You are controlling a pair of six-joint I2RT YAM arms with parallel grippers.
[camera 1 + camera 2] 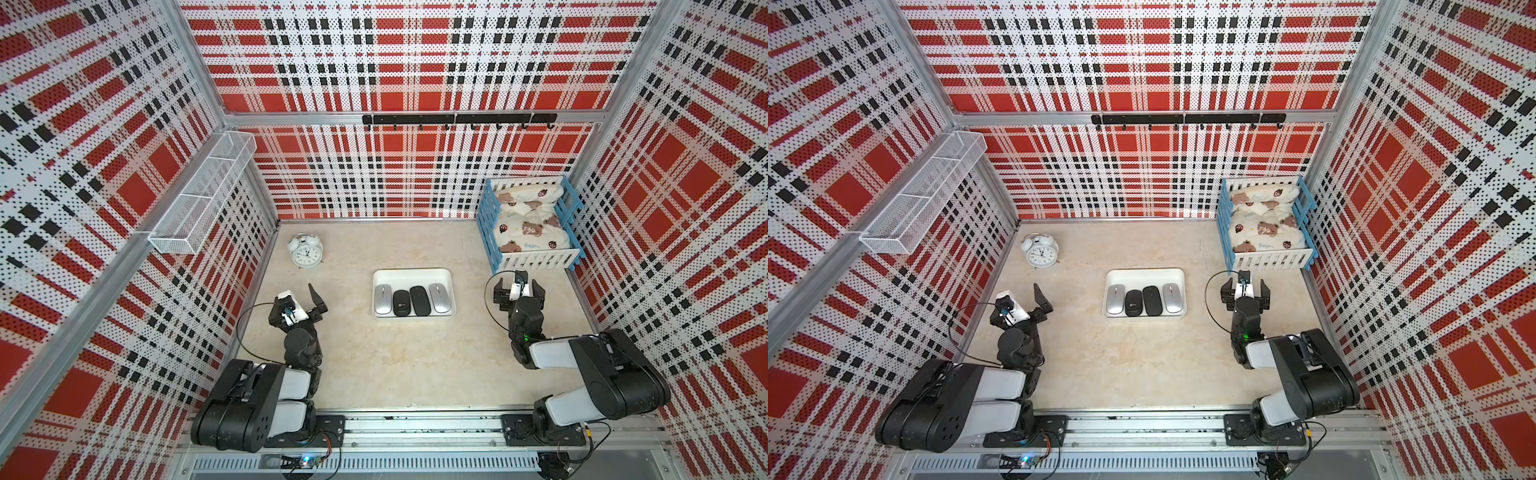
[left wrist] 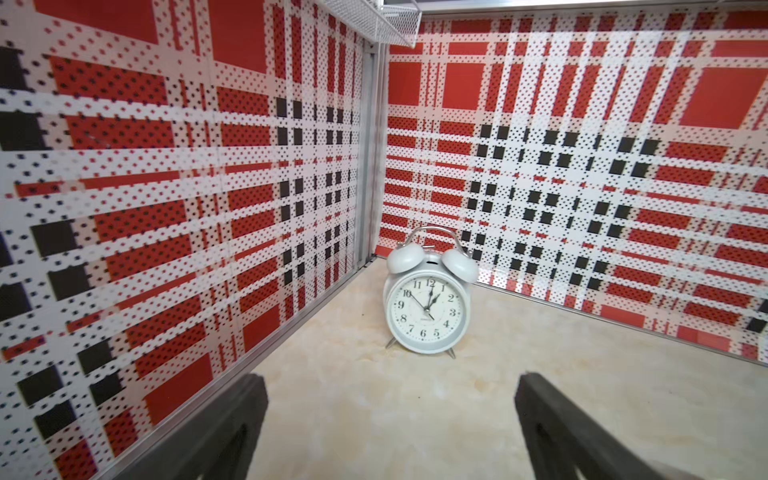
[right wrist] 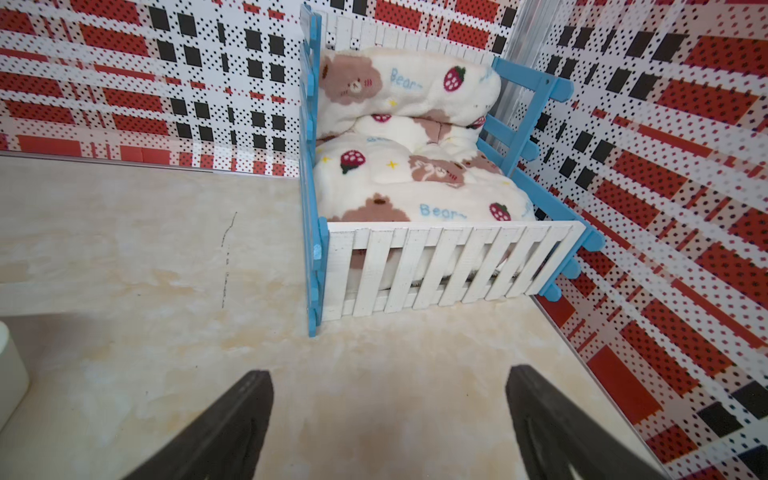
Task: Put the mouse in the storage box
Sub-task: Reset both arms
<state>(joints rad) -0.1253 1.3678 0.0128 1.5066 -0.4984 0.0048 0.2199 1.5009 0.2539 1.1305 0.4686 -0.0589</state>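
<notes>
Two black-and-white robot arms sit folded at their bases, elbows bent, forearms reaching forward. The left arm (image 1: 266,390) ends in the left gripper (image 1: 298,292), jaws spread wide and holding nothing. The right arm (image 1: 598,374) ends in the right gripper (image 1: 518,286), jaws likewise spread wide and empty.

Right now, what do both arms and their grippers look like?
Both the left arm and right arm have black housings with white link covers. The left gripper and right gripper have black tapered fingers and a white wrist camera. A black cable loops beside each wrist. A green light glows on the right arm.
</notes>
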